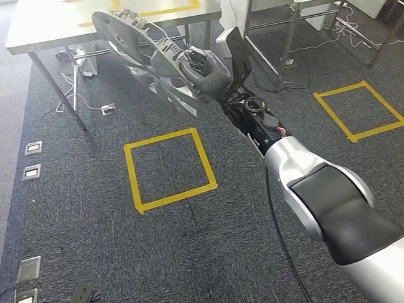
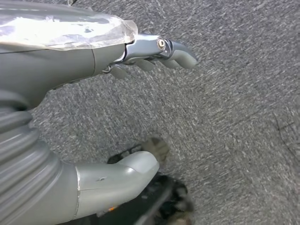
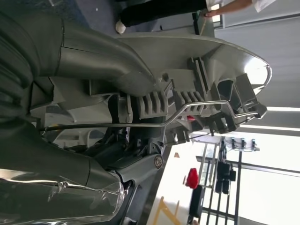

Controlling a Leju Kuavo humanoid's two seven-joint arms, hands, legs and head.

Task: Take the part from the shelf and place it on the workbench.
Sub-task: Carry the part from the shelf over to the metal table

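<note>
The right hand [image 1: 209, 76] can be seen holding the grey part [image 1: 142, 53] in the head view. The far table [image 1: 57, 25] is cut off by the top edge. In the right wrist view, a person [image 3: 169, 11] is cropped at the edge. Below the left hand [image 2: 106, 117], a dark blurred shape, perhaps the robot's foot, cannot be identified.
</note>
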